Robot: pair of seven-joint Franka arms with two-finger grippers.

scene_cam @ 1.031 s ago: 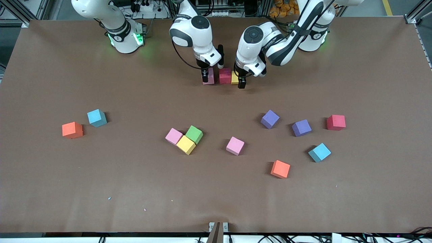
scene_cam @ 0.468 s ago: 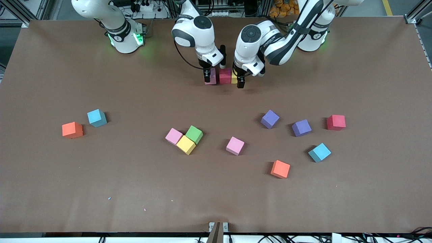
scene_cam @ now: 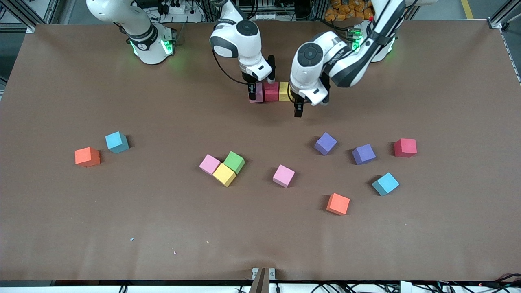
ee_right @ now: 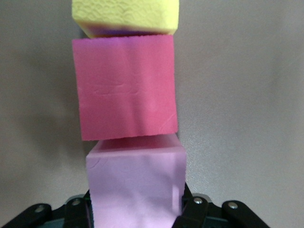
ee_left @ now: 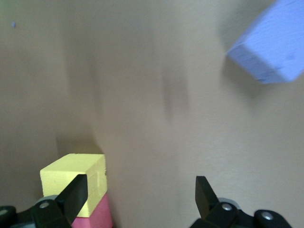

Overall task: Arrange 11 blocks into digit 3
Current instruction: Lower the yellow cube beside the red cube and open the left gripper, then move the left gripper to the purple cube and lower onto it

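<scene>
Beside the yellow block [scene_cam: 283, 91], left tool [scene_cam: 298, 112] now clear, wide; right tool [scene_cam: 252, 96] gripping pink block [ee_right: 135, 185].

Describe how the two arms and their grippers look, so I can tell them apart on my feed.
Both arms are glossy white with dark grey round joint caps, black bands and green-lit bases. The right gripper and the left gripper have black fingers; a black cable loops beside the right arm's wrist.

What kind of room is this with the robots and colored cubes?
Probably a robotics lab: two white robot arms stand bolted along a brown-covered table, aluminium framing boxes it in, and power strips and cables sit by the bases.
</scene>
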